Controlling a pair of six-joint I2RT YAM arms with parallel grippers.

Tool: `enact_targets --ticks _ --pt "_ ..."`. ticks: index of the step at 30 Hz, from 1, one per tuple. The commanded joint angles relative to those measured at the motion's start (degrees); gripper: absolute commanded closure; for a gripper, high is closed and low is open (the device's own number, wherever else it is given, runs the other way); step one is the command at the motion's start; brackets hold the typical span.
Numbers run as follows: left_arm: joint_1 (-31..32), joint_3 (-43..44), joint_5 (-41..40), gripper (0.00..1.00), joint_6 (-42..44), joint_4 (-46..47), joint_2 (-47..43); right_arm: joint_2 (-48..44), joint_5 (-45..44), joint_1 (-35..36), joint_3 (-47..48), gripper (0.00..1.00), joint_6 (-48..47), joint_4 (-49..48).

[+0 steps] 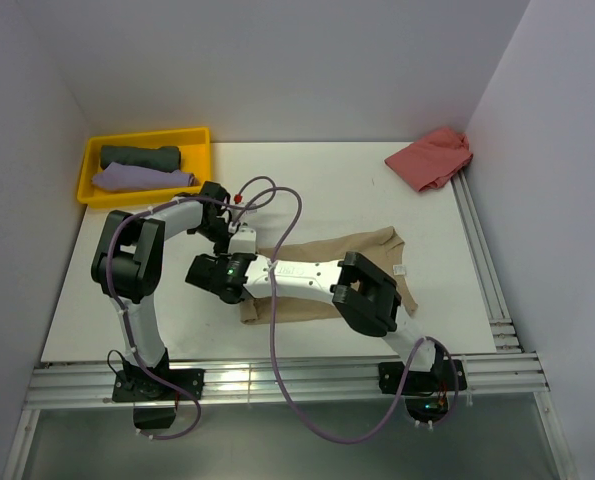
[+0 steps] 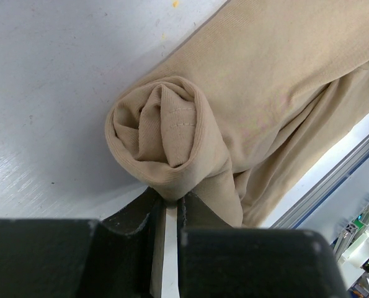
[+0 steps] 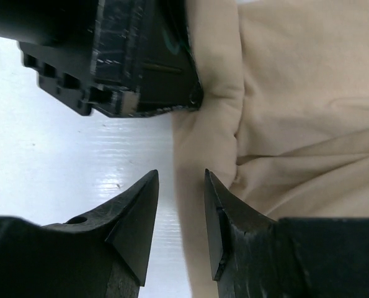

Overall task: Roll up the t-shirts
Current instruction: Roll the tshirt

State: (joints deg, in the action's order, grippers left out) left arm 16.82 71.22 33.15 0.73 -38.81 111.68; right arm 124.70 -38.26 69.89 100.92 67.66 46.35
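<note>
Soft and limp, the tan t-shirt [image 2: 283, 93] lies half-rolled on the table [image 1: 327, 190], best held at its edges: the left gripper [image 2: 167, 214] seemingly pinches the roll's rim, the right gripper [image 3: 181, 211] gapes astride the loose edge.

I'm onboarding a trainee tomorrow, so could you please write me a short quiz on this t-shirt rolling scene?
1. True or false: the salmon-red t-shirt lies outside the yellow tray.
2. Which t-shirt lies partly rolled under the arms? A) lilac t-shirt B) tan t-shirt C) dark grey-green t-shirt
3. Which arm's jaws are shut on the end of the roll?
Key: 1 true; 2 B; 3 the left jaws.
</note>
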Motion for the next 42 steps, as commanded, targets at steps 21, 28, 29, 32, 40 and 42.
enact_targets --ticks 21,28,29,32,40,42 --pt "0.06 -0.47 -7.92 0.98 1.82 4.0 1.09 4.75 -2.17 0.07 4.37 0.57 -3.16 0.31" --pt "0.06 -0.73 -8.36 0.96 1.82 4.35 0.91 6.16 -1.47 0.07 3.58 0.57 1.42 6.21" --pt "0.06 -0.65 -8.27 0.95 1.82 4.18 0.82 6.08 -1.2 0.16 2.53 0.57 1.51 6.12" --pt "0.06 -0.47 -8.36 0.89 1.82 4.09 0.73 6.25 -1.03 0.34 2.17 0.57 2.56 7.87" --pt "0.06 -0.21 -8.62 0.86 1.82 4.0 0.82 8.45 -0.85 1.04 4.8 0.56 2.92 13.32" --pt "0.06 -0.21 -8.54 0.84 1.82 4.0 0.82 9.41 -0.76 1.22 5.69 0.54 2.83 14.91"
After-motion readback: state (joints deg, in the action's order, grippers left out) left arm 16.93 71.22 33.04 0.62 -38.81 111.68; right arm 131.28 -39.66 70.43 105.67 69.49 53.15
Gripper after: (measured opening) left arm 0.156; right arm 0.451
